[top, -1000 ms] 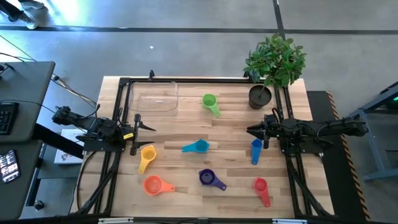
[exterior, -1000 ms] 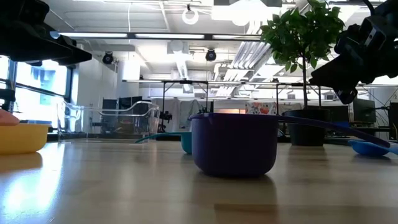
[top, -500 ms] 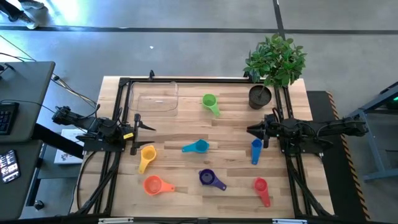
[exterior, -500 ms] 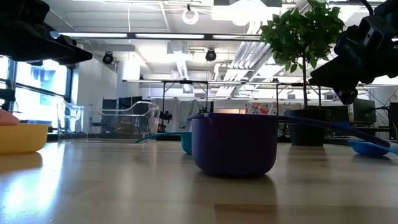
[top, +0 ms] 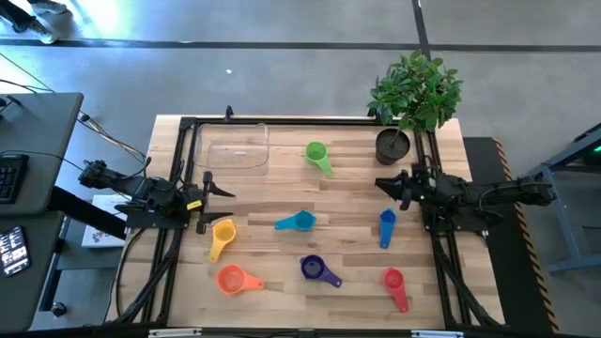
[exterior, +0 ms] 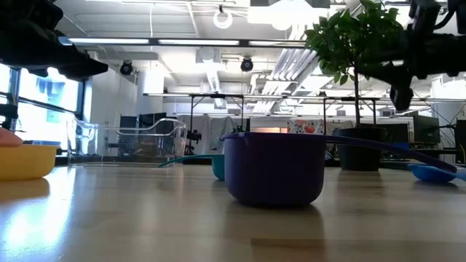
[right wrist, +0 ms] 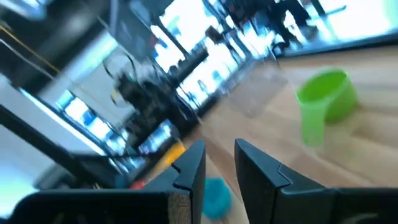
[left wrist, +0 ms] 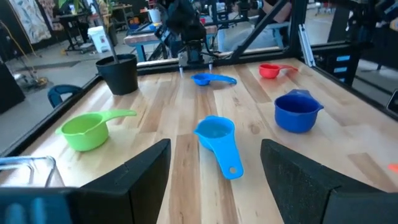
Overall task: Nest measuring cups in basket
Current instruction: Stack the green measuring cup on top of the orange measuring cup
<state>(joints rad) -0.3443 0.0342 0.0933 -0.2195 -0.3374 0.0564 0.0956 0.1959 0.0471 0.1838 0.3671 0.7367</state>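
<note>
Seven cups lie scattered on the wooden table, none in the basket. The basket is clear and sits at the far left corner of the table, nothing visible inside.

Green cup sits just right of the basket, handle pointing toward the near edge. Light blue cup is mid-table, handle pointing left. Dark blue cup lies right of it, long handle running toward the near edge. Yellow cup is at the left side, near the left gripper. Orange cup is near the front left. Purple cup is front centre; it fills the middle of the low view. Red cup is front right. All cups are well apart from each other.

Left gripper hovers at the table's left edge, between the basket and the yellow cup, fingers spread wide, holding nothing. Its wrist view looks across the light blue cup, green cup and purple cup.

Right gripper hovers at the right side, just in front of a dark plant pot, above the table beyond the dark blue cup. Fingers stand a narrow gap apart, nothing between them. Its wrist view faces the green cup.
</note>
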